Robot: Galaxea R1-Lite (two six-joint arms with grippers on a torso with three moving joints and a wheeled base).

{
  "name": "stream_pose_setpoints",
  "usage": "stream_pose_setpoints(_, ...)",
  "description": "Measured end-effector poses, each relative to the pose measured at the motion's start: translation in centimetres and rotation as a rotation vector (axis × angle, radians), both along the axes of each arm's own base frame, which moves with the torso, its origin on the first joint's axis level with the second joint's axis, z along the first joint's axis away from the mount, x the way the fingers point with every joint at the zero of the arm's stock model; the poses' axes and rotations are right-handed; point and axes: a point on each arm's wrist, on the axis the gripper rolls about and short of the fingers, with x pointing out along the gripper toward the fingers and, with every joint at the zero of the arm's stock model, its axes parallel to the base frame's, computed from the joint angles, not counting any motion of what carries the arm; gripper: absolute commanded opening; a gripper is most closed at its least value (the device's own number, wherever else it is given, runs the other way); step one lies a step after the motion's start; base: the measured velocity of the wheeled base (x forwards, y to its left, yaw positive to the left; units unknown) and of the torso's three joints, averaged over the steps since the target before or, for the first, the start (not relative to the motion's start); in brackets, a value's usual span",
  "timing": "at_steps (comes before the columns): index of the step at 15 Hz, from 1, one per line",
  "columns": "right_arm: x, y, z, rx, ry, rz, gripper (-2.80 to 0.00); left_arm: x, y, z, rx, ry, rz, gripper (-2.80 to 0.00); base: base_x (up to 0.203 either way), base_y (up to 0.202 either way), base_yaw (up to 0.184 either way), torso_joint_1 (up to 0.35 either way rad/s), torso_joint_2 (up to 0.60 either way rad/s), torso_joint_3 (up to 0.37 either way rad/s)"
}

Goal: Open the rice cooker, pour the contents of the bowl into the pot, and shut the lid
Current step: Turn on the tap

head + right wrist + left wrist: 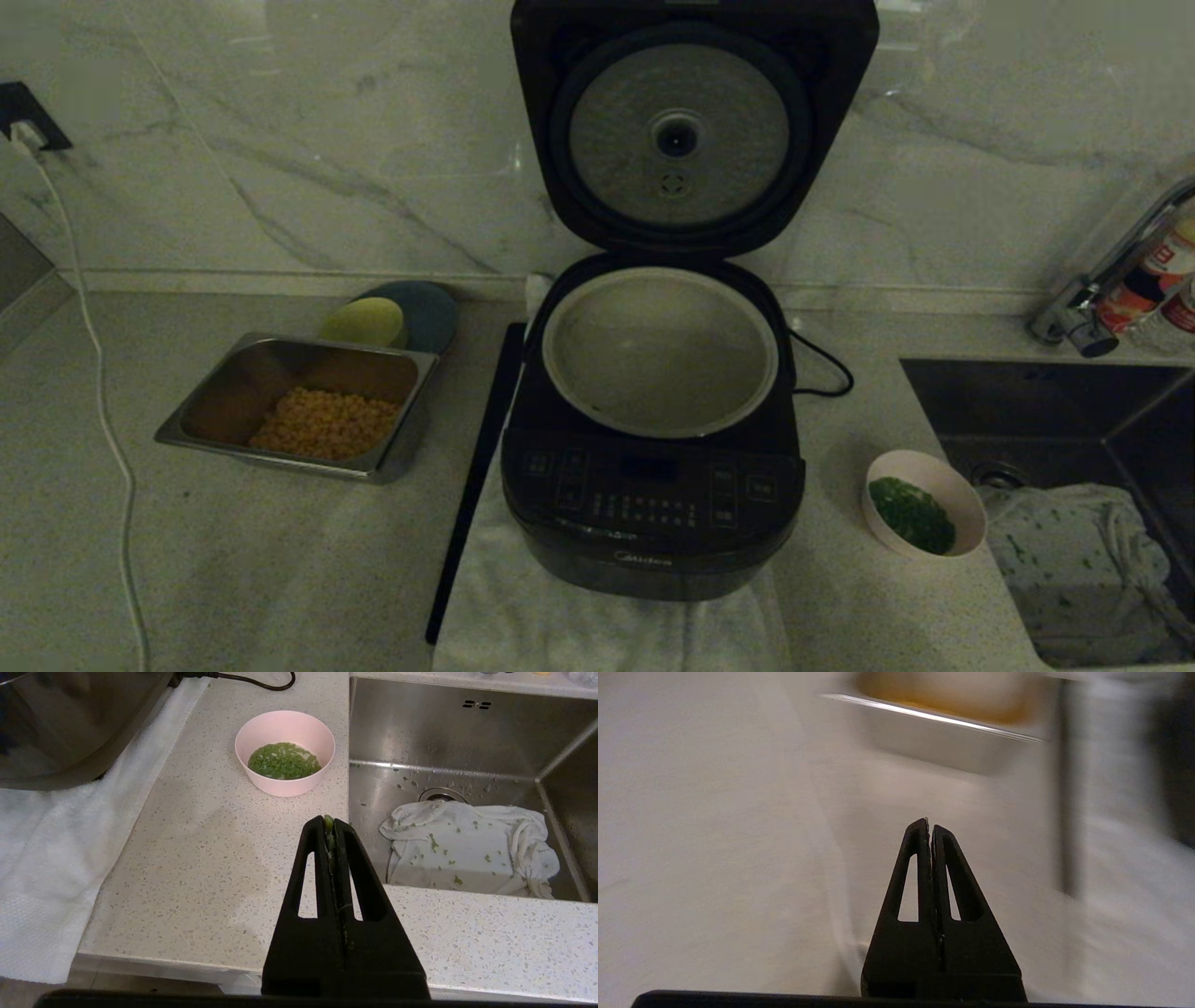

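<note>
A speckled stone counter [233, 560] with a marble backsplash holds the black "Midea" rice cooker [653, 504], hinged lid [691, 131] raised. The small pink bowl [285, 751] of chopped greens [284, 760] sits beside the steel sink [467, 732]. Left gripper [929, 823] and right gripper [329, 821] are both pressed together, empty.

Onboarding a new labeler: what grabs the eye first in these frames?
The big black rice cooker at the counter's middle, its hinged lid standing open over the empty light-grey pot. On the robot's right, the small pink bowl of chopped green herbs sits beside the sink; on its left, a steel tray holds yellow kernels.
</note>
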Motion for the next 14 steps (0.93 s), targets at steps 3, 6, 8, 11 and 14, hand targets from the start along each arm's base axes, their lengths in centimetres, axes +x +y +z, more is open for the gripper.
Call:
stream_pose_setpoints(3,0.0,0.0,0.0,0.0,0.0,0.0,-2.8,-0.1,-0.25,-0.46,0.019,0.019,-0.11,-2.8,0.0,0.0,0.0,0.0,0.0,0.0)
stream_pose_setpoints(6,0.0,0.0,0.0,-0.002,0.0,0.001,-2.8,0.04,-0.23,-0.68,0.004,0.003,-0.096,-2.8,0.0,0.0,0.0,0.0,0.0,0.0)
stream_pose_setpoints(8,0.0,0.0,-0.02,-0.002,-0.002,0.0,-2.8,0.06,-0.23,-0.72,0.004,0.003,-0.096,-2.8,0.0,0.0,0.0,0.0,0.0,0.0)
stream_pose_setpoints(11,0.0,-0.01,-0.03,-0.005,-0.003,-0.003,-2.8,0.07,-0.23,-0.74,0.004,0.004,-0.096,-2.8,0.0,0.0,0.0,0.0,0.0,0.0)
stream_pose_setpoints(14,-0.01,0.01,-0.12,-0.065,0.006,0.004,-2.8,0.07,-0.23,-0.74,0.003,0.004,-0.096,-2.8,0.0,0.0,0.0,0.0,0.0,0.0)
